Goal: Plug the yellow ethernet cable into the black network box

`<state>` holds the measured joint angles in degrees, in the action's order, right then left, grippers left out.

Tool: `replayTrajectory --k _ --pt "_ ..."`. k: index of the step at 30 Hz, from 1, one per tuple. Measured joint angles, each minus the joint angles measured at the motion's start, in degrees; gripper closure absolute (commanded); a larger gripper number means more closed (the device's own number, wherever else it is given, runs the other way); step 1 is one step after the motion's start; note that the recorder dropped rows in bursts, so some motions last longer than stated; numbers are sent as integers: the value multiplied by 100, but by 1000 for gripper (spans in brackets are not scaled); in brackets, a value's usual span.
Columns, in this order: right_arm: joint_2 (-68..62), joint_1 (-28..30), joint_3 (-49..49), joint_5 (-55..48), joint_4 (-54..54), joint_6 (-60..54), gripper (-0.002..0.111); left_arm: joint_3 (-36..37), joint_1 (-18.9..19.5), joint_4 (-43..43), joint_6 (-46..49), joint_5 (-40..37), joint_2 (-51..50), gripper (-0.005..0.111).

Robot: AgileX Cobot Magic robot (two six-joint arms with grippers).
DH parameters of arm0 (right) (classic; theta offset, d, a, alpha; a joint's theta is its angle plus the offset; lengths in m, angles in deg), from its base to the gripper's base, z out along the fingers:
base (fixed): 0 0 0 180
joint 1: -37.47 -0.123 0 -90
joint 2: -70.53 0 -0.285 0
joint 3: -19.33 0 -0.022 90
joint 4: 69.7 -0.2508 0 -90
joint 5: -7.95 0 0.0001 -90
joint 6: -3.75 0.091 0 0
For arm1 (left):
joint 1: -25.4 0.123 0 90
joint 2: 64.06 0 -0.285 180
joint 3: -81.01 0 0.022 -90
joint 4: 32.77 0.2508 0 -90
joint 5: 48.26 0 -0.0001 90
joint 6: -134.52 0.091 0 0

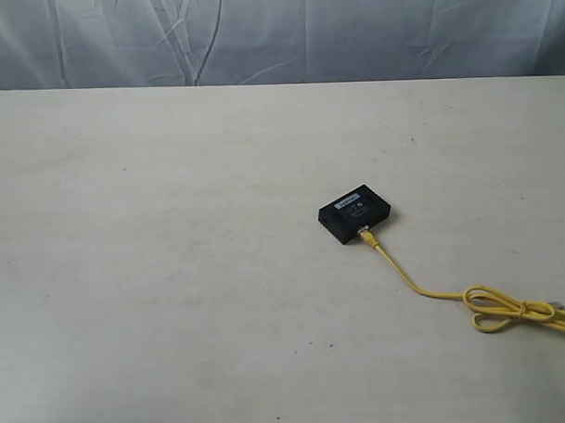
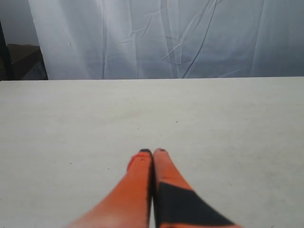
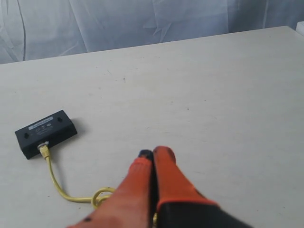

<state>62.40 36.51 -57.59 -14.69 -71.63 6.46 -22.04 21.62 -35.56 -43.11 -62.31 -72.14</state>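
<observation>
The yellow ethernet cable (image 1: 522, 309) looks plugged into the black network box (image 1: 355, 212), mid-bench (image 1: 173, 271). The left gripper (image 2: 153, 152) and right gripper (image 3: 151, 154) are clenched and empty. Snagging the cable's loop could unseat a shallow plug.

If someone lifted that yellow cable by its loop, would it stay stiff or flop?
Probably floppy: the yellow cable lies in soft curves and a tied loop, so it would likely sag. It is plugged into the black box, which looks small and flat, so a pull might drag the box along rather than tip it.
</observation>
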Motion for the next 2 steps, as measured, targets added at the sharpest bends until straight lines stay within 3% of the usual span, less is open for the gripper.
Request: replayTrajectory --k 2 --pt "0 0 0 0 0 0 108 0 0 0 0 0 0 107"
